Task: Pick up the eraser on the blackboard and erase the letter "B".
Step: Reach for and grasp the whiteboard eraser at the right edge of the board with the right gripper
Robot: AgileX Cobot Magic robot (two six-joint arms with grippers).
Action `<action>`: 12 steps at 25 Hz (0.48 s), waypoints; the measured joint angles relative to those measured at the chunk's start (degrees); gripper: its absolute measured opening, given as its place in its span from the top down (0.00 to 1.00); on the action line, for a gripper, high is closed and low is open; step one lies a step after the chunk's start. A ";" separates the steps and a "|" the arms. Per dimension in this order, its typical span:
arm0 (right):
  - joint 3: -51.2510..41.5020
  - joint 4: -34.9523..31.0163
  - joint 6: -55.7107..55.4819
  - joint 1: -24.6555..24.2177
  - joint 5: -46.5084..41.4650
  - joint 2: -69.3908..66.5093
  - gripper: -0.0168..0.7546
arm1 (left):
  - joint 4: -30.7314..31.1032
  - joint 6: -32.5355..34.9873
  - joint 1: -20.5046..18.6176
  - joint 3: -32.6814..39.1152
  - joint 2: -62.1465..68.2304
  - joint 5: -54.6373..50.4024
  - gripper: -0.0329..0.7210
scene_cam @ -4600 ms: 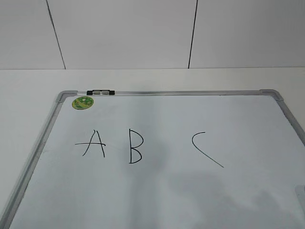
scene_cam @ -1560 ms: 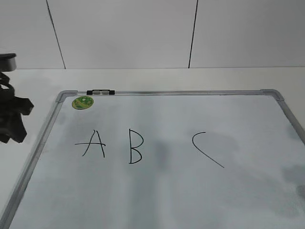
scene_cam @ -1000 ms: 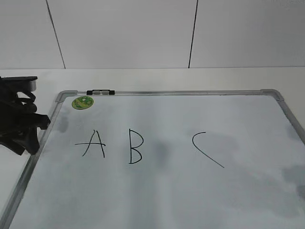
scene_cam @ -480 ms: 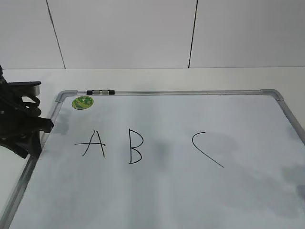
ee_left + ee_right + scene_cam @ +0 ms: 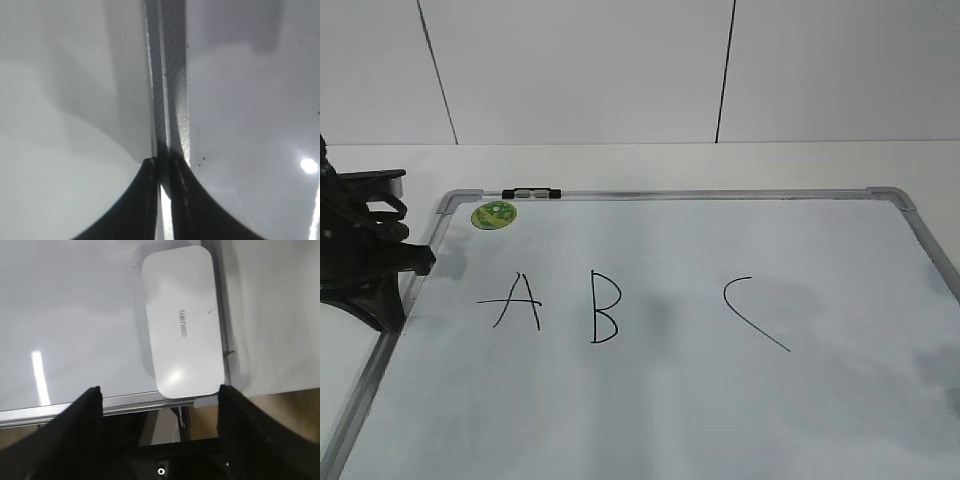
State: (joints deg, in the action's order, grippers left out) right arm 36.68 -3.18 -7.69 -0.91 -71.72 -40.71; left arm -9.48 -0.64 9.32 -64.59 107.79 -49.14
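Observation:
The blackboard [image 5: 720,194] is a white board with a silver frame, lying flat. The black letter "B" [image 5: 604,308] stands between "A" [image 5: 516,300] and "C" [image 5: 750,312]. The eraser [image 5: 182,330], a flat white rounded block, lies on the board by its frame [image 5: 75,407] and shows only in the right wrist view. My right gripper [image 5: 160,390] is open and empty above the board's edge, with the eraser just ahead between its fingers' lines. My left gripper [image 5: 392,305] is at the board's left frame, shut, with its tips [image 5: 161,161] over the frame strip [image 5: 172,75].
A round green sticker [image 5: 493,214] sits at the board's top left corner, next to a small black-and-silver clip [image 5: 531,191] on the top frame. A white table surrounds the board, with a white panelled wall [image 5: 580,70] behind.
My left arm came in from the left and moved right to the board's left frame; over the last half second it barely shifted. The letters are unchanged.

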 joint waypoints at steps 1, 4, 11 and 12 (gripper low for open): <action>0.00 0.69 0.00 0.00 0.00 -0.26 0.26 | -0.03 0.00 0.00 0.00 0.00 0.00 0.91; 0.00 2.49 0.00 0.00 0.00 -2.18 0.23 | -0.13 -0.27 0.00 0.00 0.00 0.00 0.91; 0.00 3.51 0.00 0.00 0.13 -6.31 0.21 | -0.03 -0.27 0.00 0.00 0.00 0.00 0.91; -0.13 3.73 0.00 0.00 0.26 -6.58 0.21 | -0.03 -0.27 0.00 0.00 0.00 0.00 0.91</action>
State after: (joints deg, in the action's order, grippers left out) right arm 36.55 0.56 -7.69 -0.91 -71.47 -47.29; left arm -9.51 -0.92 9.32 -64.59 107.79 -49.14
